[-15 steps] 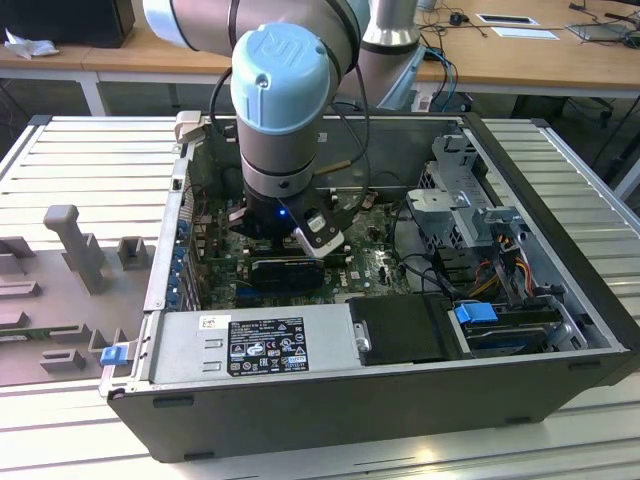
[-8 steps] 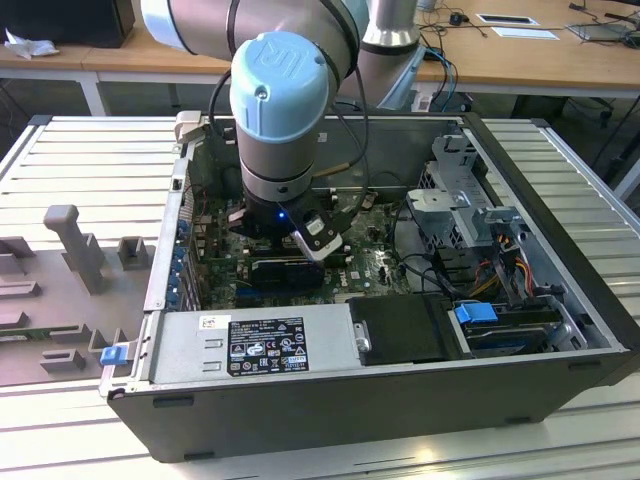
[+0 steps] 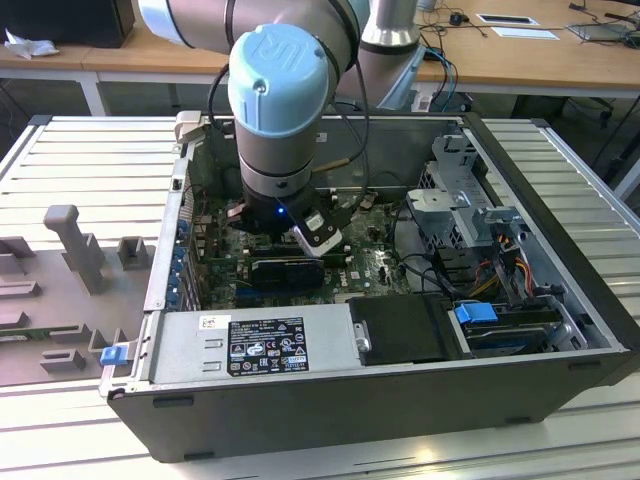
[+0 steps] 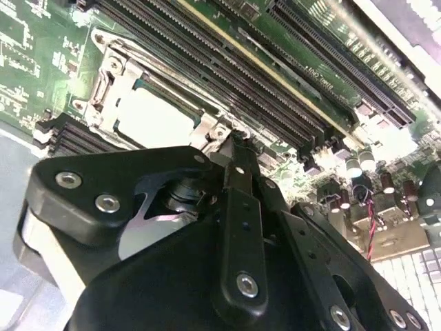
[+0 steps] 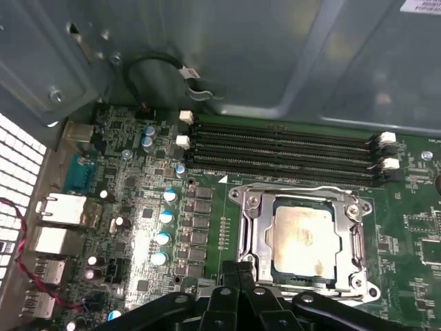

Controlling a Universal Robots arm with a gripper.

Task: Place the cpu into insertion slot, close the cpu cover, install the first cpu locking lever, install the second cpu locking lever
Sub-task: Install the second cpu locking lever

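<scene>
One slip is our main worry: the jaws (image 5: 238, 272) look pressed together with nothing between them, right at the edge of the cpu cover (image 5: 256, 227), which lies down over the cpu (image 5: 302, 238) in the insertion slot (image 5: 358, 238); a skid could scrape the green board (image 5: 200, 227). The computer case (image 3: 400, 400) rests on a ribbed metal surface (image 3: 90, 150), with desks (image 3: 520, 50) behind.
</scene>
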